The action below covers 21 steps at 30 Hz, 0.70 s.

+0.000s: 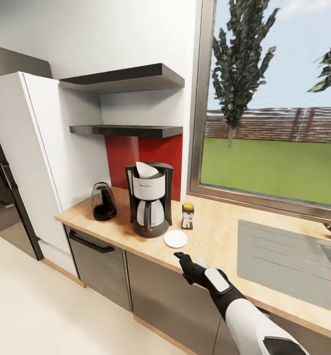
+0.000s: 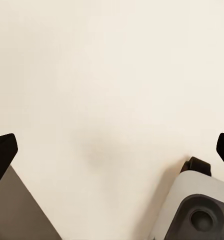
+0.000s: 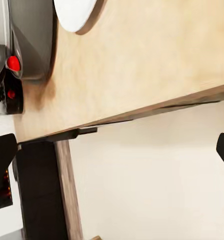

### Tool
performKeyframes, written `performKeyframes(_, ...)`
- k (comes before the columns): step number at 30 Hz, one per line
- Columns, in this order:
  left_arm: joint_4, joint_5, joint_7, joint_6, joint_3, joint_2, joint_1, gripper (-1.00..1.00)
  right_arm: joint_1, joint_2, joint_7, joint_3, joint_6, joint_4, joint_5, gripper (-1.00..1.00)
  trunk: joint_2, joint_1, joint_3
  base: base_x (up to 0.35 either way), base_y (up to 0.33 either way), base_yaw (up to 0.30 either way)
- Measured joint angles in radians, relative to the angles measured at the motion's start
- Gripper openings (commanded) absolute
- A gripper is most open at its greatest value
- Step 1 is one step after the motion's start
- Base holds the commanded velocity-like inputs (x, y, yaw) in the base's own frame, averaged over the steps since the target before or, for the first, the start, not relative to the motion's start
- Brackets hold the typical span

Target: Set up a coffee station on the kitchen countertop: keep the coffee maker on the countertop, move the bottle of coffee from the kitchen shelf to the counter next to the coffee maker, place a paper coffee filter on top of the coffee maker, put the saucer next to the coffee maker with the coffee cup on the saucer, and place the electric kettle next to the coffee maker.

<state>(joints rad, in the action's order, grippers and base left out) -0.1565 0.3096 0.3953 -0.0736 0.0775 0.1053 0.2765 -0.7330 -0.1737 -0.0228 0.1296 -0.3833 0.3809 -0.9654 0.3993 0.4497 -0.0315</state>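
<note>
1. Head view showed your right gripper (image 1: 181, 257) hanging just off the front edge of the countertop (image 1: 224, 236), close to the saucer (image 1: 176, 239), which lay a little farther in and toward the coffee maker (image 1: 148, 199).
2. You had the paper filter (image 1: 147, 170) sitting in the coffee maker's top, the coffee bottle (image 1: 187, 216) standing just beside it, and the electric kettle (image 1: 103, 201) on its other side.
3. No coffee cup could be made out on the saucer, so that step looked unfinished.
4. Your right gripper's fingers (image 3: 2, 152) stood wide apart with nothing between them; the saucer (image 3: 75, 12) lay ahead across the counter.
5. Your left gripper (image 2: 112, 150) was spread wide too, holding nothing, aimed at bare floor (image 2: 107, 75).
6. Judging by reach, your right arm was the nearer one for the saucer.
</note>
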Motion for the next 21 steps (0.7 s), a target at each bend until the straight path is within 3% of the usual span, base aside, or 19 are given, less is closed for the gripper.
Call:
performKeyframes(5, 0.0, 0.0, 0.0, 0.001, 0.0, 0.001, 0.0, 1.0, 0.0, 0.0, -0.001, -0.003, -0.002, -0.028, 0.002, 1.0, 0.0, 0.0, 0.0, -0.004, 0.0, 0.0)
performKeyframes(11, 0.0, -0.001, -0.001, 0.001, 0.003, -0.009, 0.0, 1.0, 0.0, 0.0, -0.003, -0.006, 0.001, -0.221, 0.011, 1.0, 0.0, 0.0, 0.0, 0.0, 0.0, 0.0)
performKeyframes(12, 0.001, -0.005, -0.002, 0.001, 0.003, -0.02, 0.0, 1.0, 0.002, -0.001, -0.004, -0.009, 0.008, -0.298, 0.036, 1.0, 0.0, 0.0, 0.0, 0.0, 0.0, 0.0)
performKeyframes(14, 0.001, -0.008, -0.002, 0.001, 0.003, -0.028, 0.0, 1.0, 0.034, -0.001, -0.004, -0.008, 0.025, -0.335, 0.096, 1.0, 0.0, 0.0, 0.0, 0.0, 0.0, 0.0)
performKeyframes(16, 0.005, -0.01, -0.005, 0.001, 0.003, -0.031, -0.001, 1.0, 0.091, -0.001, -0.003, -0.009, 0.066, -0.347, 0.192, 1.0, 0.0, 0.0, 0.0, 0.0, 0.0, 0.0)
performKeyframes(17, 0.008, -0.01, -0.006, 0.001, 0.003, -0.032, -0.001, 1.0, 0.106, -0.001, -0.003, -0.007, 0.082, -0.349, 0.221, 1.0, 0.0, 0.0, 0.0, 0.0, 0.0, 0.0)
performKeyframes(21, 0.025, -0.012, -0.011, 0.001, 0.004, -0.034, -0.001, 1.0, 0.216, -0.001, -0.002, -0.007, 0.233, -0.355, 0.412, 1.0, 0.0, 0.0, 0.0, 0.0, 0.0, 0.0)
